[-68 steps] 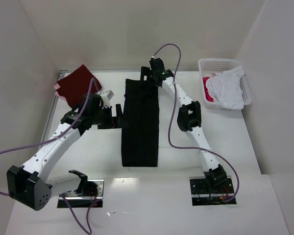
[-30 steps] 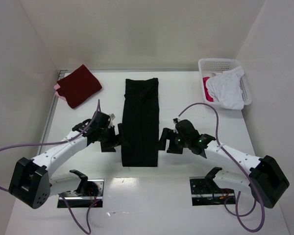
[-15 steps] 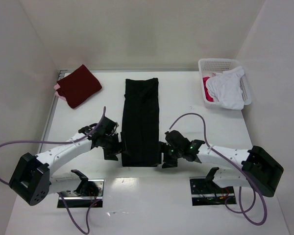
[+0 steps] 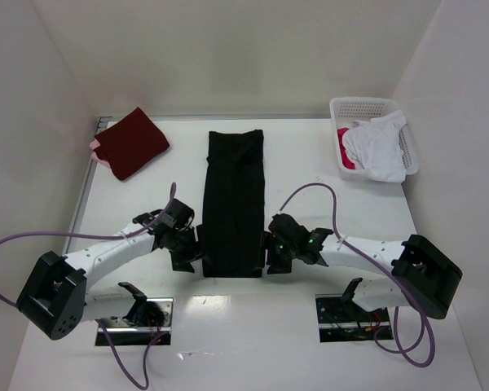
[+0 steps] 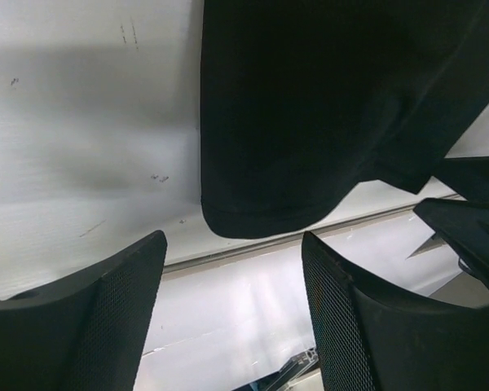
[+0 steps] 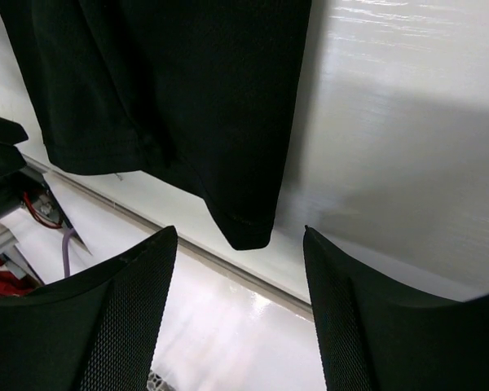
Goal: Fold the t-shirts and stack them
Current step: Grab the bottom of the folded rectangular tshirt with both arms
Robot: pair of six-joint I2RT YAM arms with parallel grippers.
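Observation:
The black t-shirt [image 4: 234,204] lies flat on the table as a long narrow strip. My left gripper [image 4: 191,253] is open and empty at the strip's near left corner, which shows just ahead of its fingers in the left wrist view [image 5: 261,204]. My right gripper [image 4: 269,257] is open and empty at the near right corner, seen in the right wrist view [image 6: 248,228]. A folded dark red t-shirt [image 4: 130,142] lies on a pink one [image 4: 95,146] at the far left. A white t-shirt [image 4: 376,147] and a pink-red one [image 4: 343,134] are in the basket.
The white perforated basket [image 4: 361,106] stands at the far right corner. White walls close in the table on the left, back and right. The arms' base plates [image 4: 350,316] sit at the near edge. Purple cables [image 4: 33,242] loop beside both arms.

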